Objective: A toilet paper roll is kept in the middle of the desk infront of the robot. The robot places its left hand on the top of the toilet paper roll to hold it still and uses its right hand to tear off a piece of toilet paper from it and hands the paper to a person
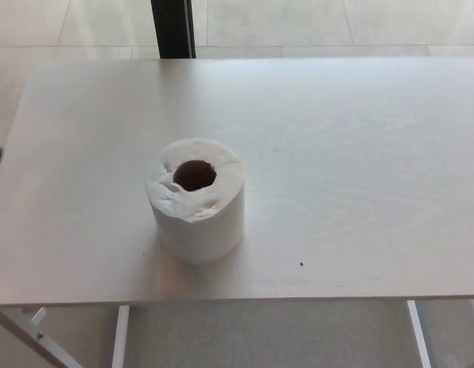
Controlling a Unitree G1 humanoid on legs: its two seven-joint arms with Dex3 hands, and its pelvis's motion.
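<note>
A pale, whitewashed wooden desk (337, 153) with faint grain fills most of the frame, its near edge running along the lower part. A white toilet paper roll (197, 199) stands upright on it, left of centre, its dark core facing up. A tiny dark speck (301, 264) lies near the front edge.

Bright, even daylight washes the pale wood-grain worktop (337, 192), strongest toward the far tiled floor (298, 23). The white toilet paper roll (197, 199) casts only a faint soft shadow at its base. Slightly soft focus throughout.
</note>
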